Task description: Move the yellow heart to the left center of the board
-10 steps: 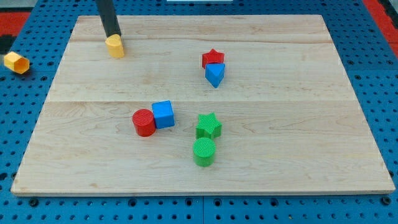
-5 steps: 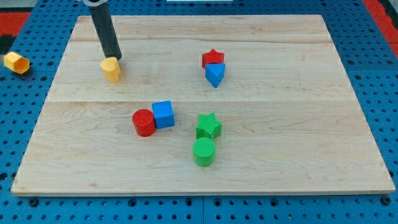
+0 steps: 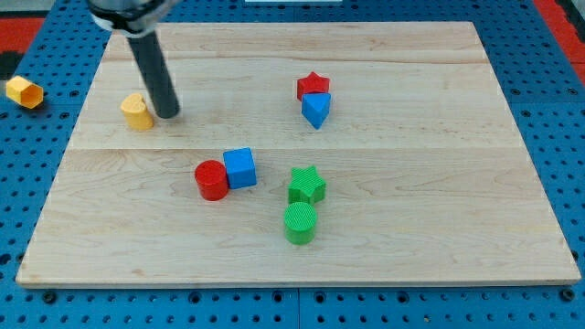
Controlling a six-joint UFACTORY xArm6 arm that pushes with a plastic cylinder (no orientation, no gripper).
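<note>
Just right of the yellow heart (image 3: 137,111) stands my tip (image 3: 168,115).

The yellow heart (image 3: 137,111) slid down and to the view's left. My tip (image 3: 168,115) moved down too, and now sits just right of it.

No readable text, labels, brand names, numbers or signs appear anywhere — not on the wooden board (image 3: 366,228), not on the coloured blocks, not on the dark rod, and not on the blue pegboard surface (image 3: 567,137) surrounding the board.
</note>
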